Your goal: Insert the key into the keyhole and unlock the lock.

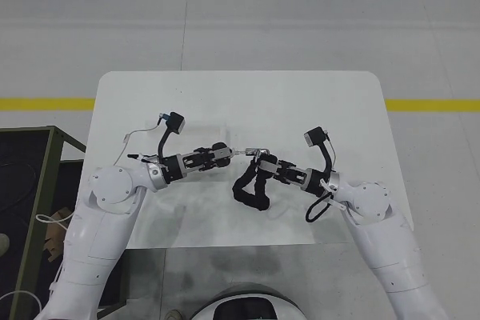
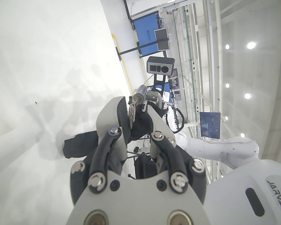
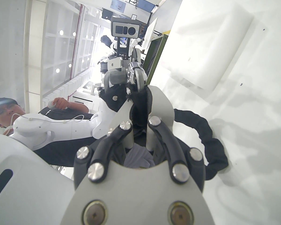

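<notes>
I see left gripper [image 2: 134, 110] pinched shut on the key [image 2: 131, 115], blade at the keyhole of the lock [image 2: 140, 94] and seated as far as I can tell. Right gripper [image 3: 137, 94] is clamped on the cable next to the lock body, above mid-table [image 1: 320, 104] (black cable [image 1: 252, 194] loop droops below). The 2 grippers are nearly tip to tip.

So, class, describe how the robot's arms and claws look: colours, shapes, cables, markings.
The left arm and right arm are rounded white shells with thin cables attached. The left claw and right claw share grey palm plates, black linkage bars with silver bolts, and white fingers.
</notes>
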You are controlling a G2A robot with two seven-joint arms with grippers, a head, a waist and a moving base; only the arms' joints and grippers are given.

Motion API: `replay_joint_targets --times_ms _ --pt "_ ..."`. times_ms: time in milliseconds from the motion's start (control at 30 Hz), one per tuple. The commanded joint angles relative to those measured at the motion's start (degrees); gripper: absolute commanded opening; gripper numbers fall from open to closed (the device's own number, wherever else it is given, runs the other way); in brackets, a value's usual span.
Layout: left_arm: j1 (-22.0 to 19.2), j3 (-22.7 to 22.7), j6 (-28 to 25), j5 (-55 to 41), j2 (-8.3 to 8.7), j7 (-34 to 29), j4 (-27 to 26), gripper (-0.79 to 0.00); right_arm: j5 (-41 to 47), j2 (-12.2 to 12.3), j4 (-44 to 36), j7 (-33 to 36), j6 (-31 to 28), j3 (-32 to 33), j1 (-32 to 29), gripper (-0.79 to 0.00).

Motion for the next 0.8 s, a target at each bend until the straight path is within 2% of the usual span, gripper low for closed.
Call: replay_joint_targets --times_ms 0,267,767 --pt "0.0 0.2 0.0 0.1 -0.01 0.0 0.0 -0.785 0.1 0.0 0.0 0.1 0.1 0.0 0.0 -0.785" --pt "-0.1 0.4 -0.6 0.1 -0.08 0.2 -0.5 -0.785 0.4 0.2 0.4 -0.1 0.0 0.2 0.2 -0.785" --pt "0.7 -2.2 -0.7 0.4 0.23 2.0 0.7 -0.785 2.7 0.9 0.4 -1.0 0.2 2.9 -1.0 -0.785"
